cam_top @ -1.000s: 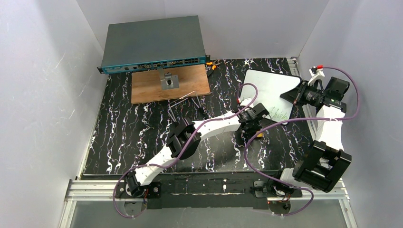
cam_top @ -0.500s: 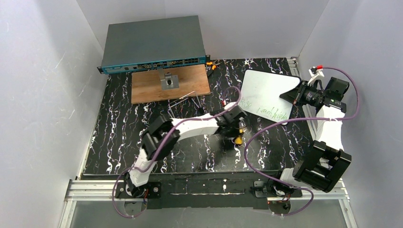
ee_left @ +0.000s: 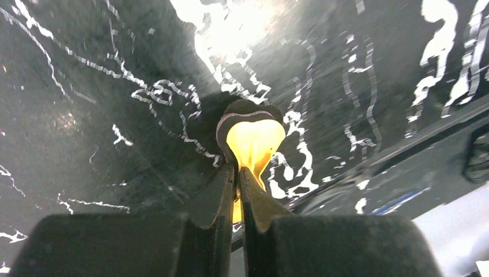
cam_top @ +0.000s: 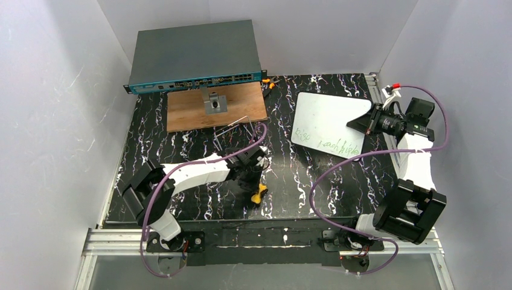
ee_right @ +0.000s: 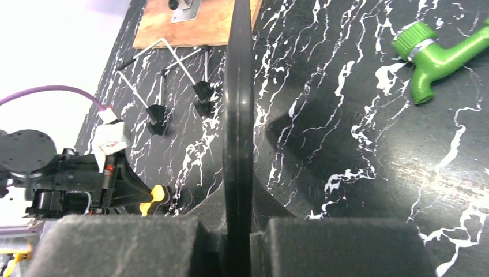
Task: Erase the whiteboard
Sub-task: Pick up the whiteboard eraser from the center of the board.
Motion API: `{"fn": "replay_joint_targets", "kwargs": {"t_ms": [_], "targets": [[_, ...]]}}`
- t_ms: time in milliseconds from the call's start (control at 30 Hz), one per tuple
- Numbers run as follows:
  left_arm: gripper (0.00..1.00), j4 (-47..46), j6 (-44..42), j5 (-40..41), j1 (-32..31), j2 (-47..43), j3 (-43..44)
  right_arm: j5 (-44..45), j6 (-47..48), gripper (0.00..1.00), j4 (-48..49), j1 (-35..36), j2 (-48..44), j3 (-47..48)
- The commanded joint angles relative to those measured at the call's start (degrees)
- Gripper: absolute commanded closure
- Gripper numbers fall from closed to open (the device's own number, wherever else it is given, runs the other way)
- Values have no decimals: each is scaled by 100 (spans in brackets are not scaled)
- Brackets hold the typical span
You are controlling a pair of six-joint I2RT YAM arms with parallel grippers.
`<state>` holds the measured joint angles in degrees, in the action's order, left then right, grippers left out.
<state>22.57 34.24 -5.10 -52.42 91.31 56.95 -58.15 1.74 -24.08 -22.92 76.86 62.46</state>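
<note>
Whiteboard (cam_top: 326, 121), seen from above, lies well right of the wooden panel (cam_top: 187, 113) with green writing along its near edge. The right gripper (cam_top: 362, 122) is clamped on its right rim. Nearer the arm bases than the wooden panel, the left gripper (cam_top: 256, 180) pinches a yellow eraser (cam_top: 258, 196).

In the left wrist view, both fingers press together on the eraser's yellow stem, its dark-rimmed head toward the marbled surface.

In the right wrist view, the whiteboard's black rim runs edge-on between the gripping pads. A green plastic piece (ee_right: 438, 49) lies far right of the wooden panel.
</note>
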Motion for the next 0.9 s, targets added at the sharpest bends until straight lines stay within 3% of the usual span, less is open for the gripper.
{"fn": "replay_joint_targets", "kwargs": {"t_ms": [0,167,400,667,867], "targets": [[94,156,-494,38,14,-194,-256,-598,35,99,105,86,-165,-37],[86,62,-510,350,21,-142,-323,-581,103,99,78,114,-361,-260],[56,97,-363,676,21,-240,-439,-559,136,99,76,112,-396,-328],[33,87,-215,755,27,-692,-487,-548,205,99,37,123,-408,-339],[27,-517,-300,515,27,-1002,-736,-547,235,99,34,121,-433,-365]]}}
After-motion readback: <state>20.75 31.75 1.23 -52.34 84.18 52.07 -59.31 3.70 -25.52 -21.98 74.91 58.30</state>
